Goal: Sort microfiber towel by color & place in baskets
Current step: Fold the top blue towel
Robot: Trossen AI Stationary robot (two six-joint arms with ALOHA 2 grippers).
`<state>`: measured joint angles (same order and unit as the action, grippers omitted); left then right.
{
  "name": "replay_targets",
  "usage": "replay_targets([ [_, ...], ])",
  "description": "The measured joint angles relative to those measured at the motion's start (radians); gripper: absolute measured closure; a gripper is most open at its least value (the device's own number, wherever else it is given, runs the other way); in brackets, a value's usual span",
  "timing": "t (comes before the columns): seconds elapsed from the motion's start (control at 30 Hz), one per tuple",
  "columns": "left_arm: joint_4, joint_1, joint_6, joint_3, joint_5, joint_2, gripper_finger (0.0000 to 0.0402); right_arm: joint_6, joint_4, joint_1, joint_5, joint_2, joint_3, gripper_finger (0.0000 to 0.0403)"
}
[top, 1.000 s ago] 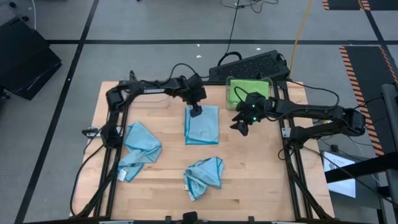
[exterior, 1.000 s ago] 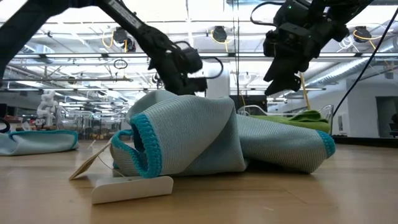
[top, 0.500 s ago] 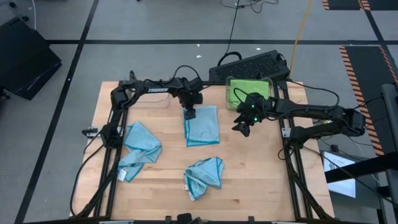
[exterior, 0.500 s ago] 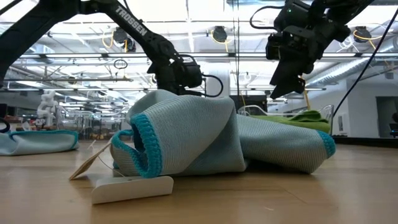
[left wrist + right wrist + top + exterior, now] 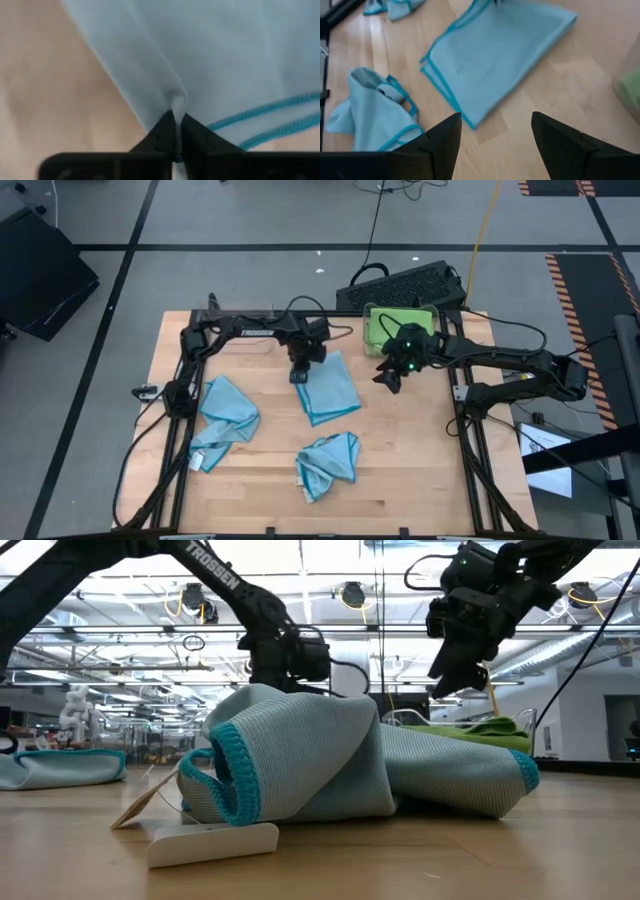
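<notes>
My left gripper [image 5: 177, 131] is now nearly closed. A second ago the fingers stood wide above the folded flat light-blue microfiber towel with teal edging [image 5: 328, 385]; now they pinch a ridge of its fabric at the far corner, as the left wrist view shows directly. The towel has already swung: it lay square to the table, and it now sits rotated with its near end toward 5 o'clock. I judge the grasp secure enough to lift.

Going near to far on the light wooden table [image 5: 400, 460]:

1. At 6 o'clock from table centre, a crumpled light-blue towel [image 5: 328, 461] lies loose and untouched.
2. At 9 o'clock, a second crumpled light-blue towel [image 5: 224, 420] lies by the left frame, also untouched.
3. At centre, the pinched towel, held at its far corner.
4. At 2 o'clock, my right gripper [image 5: 391, 378] hovers above the table with its fingers parted and nothing between them.
5. At 1 o'clock, a clear plastic rectangular basket [image 5: 372, 315] holds a green towel [image 5: 398, 328].
6. At 11 o'clock, a second clear basket [image 5: 240, 340] is only faintly visible beneath my left arm.

Green is already binned, so I judge the held blue towel is bound for the 11 o'clock basket.
</notes>
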<state>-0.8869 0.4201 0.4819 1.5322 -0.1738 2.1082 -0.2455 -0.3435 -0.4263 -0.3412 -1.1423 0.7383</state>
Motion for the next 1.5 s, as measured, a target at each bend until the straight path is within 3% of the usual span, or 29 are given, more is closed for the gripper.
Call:
replay_targets([
  [0.07,0.008,-0.038,0.027,0.0,0.016,0.0,0.039,-0.007,0.036,0.0,0.0,0.0,0.0,0.0167],
  [0.23,0.033,-0.143,0.073,0.0,0.196,-0.013,0.0396,-0.062,0.176,0.004,0.004,-0.009,0.0,0.0167],
  [0.43,0.056,-0.218,0.048,-0.001,0.303,-0.063,0.0397,-0.002,0.279,0.031,0.027,-0.072,0.001,0.0159],
  [0.7,0.071,-0.252,0.028,0.0,0.306,-0.131,0.0399,0.196,0.324,0.036,-0.043,-0.203,0.0,0.0122],
  [1.07,0.076,-0.342,0.005,0.0,0.33,-0.129,0.04,0.354,0.496,-0.037,-0.179,-0.369,0.003,0.0119],
  [1.5,0.08,-0.428,0.004,0.0,0.394,-0.129,0.04,0.62,0.507,-0.1,-0.24,-0.394,0.057,0.009],
])
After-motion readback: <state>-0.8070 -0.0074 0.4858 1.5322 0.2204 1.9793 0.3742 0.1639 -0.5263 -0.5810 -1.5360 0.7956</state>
